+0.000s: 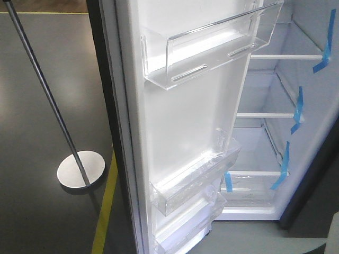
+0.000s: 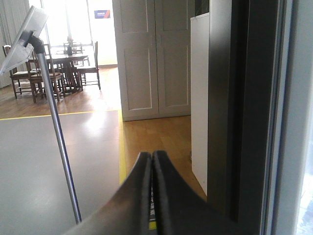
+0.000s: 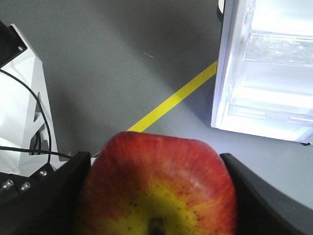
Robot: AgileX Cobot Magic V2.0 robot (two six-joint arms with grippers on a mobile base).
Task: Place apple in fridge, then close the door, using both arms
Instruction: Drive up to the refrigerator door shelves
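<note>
Closest in, the right gripper holds the apple by its sides, a black finger pressed to each flank, dimpled top facing the wrist camera. The apple hangs over bare grey floor, which a yellow tape line crosses, and is well apart from the lit white fridge ahead. Its skin looks smooth and rounded, so a jolt on the way could probably let it slip, drop and roll away.

The left gripper is pressed closed on nothing, just beside the dark outer edge of the door. A push from there before the apple is inside would likely swing the panel onto the right arm.

Further off, the door's white inner face stands open, its clear plastic bins jutting out toward the opening – a careless reach could clip them. Beyond them sit white shelves marked with blue tape, none holding anything. To the left, a thin silver pole leans on its round base – a snag for a wide elbow.
</note>
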